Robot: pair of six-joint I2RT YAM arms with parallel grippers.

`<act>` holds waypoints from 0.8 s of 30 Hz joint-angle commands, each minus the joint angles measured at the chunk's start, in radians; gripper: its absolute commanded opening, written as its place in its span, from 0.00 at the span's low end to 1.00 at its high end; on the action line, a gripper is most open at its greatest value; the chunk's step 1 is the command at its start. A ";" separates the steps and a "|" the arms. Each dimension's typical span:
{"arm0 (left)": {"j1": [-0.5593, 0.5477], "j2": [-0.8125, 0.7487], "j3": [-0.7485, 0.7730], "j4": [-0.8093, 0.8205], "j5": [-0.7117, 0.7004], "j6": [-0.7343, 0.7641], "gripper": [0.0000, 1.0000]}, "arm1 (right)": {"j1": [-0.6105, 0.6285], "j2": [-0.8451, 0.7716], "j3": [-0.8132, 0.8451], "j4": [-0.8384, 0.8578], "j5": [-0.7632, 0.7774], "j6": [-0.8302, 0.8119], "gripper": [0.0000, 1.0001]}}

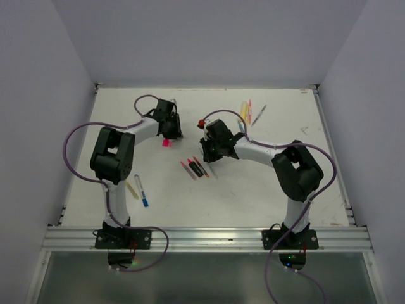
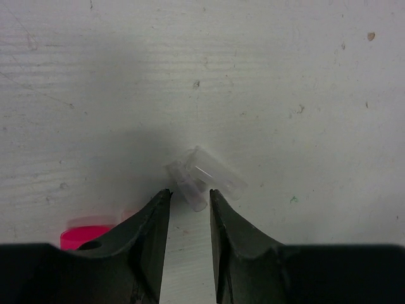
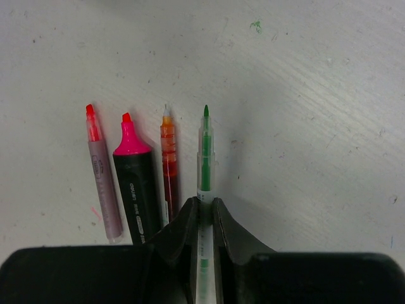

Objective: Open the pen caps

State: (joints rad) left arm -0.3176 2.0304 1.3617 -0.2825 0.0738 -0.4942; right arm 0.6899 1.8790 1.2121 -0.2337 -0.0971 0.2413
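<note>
The white tabletop [image 1: 253, 196] fills the middle of the scene. Plain, pale grey-lilac walls close it in on three sides: a back wall [image 1: 209, 38] along its far edge, a left wall [image 1: 31, 126] and a right wall [image 1: 373, 126] rising from its sides. A silver metal rail [image 1: 209, 237] runs along the tabletop's near edge, and a thinner metal strip [image 1: 333, 152] lines its right edge. Below the near rail lies a dull grey-green panel [image 1: 209, 278]. The light is soft and even, and shadows on the tabletop are faint. Close up, the tabletop's paint is scuffed, with fine streaks, small dark specks and a tiny green mark [image 3: 255, 26].
</note>
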 commanded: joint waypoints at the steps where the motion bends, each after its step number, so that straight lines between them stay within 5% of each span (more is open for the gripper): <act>1: -0.002 -0.013 0.001 -0.017 -0.042 0.017 0.36 | 0.000 0.012 0.017 0.004 -0.004 -0.008 0.14; 5: -0.001 -0.022 -0.007 -0.011 -0.043 0.016 0.37 | 0.000 0.000 0.027 -0.007 0.003 -0.007 0.21; 12: -0.001 -0.137 -0.041 0.048 -0.014 0.008 0.43 | -0.033 -0.030 0.141 -0.067 0.082 0.004 0.48; 24: -0.005 -0.416 -0.188 0.339 0.267 -0.047 0.48 | -0.299 0.117 0.342 -0.168 0.189 -0.049 0.47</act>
State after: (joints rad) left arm -0.3176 1.6745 1.2152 -0.0994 0.2241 -0.5129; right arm 0.4248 1.9415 1.5467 -0.3450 0.0357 0.2253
